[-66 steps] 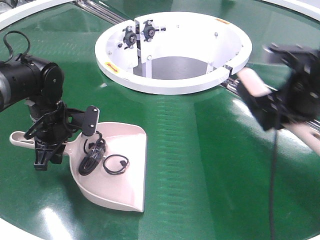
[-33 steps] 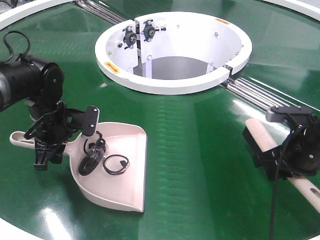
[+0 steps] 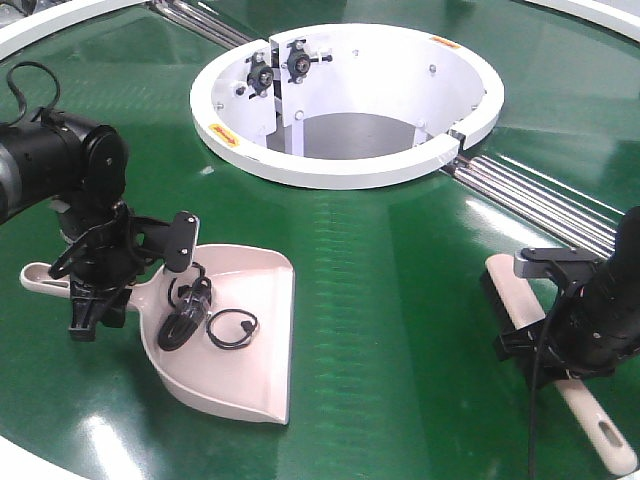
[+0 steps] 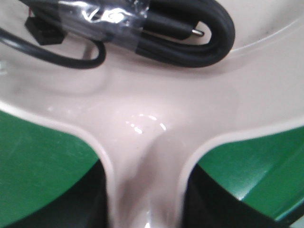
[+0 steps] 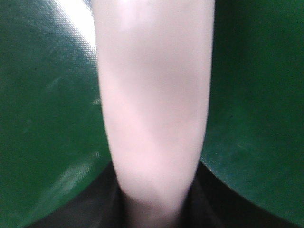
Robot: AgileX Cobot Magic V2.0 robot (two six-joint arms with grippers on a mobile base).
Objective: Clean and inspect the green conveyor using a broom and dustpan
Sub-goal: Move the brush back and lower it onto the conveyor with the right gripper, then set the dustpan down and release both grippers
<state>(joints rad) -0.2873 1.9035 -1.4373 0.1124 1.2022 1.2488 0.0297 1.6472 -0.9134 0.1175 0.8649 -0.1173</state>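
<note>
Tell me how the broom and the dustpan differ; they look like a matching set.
The dustpan is a wide, flat scoop; the broom is a slim stick with dark bristles. The dustpan holds black cables; the broom carries nothing. The left gripper holds the dustpan, the right gripper the broom. Both are pale pink plastic, gripped by the handle.

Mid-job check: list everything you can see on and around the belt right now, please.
green conveyor: one, dark green, under everything.
hub: one, white ring, top centre.
metal rods: several, silver, right of the hub and at top left.
dustpan: one, pale pink-beige, lower left.
cables: two, black, inside the dustpan.
broom: one, pale pink-beige, lower right.
left pincer: one, black, shut on the dustpan handle.
right pincer: one, black, shut on the broom handle.
</note>
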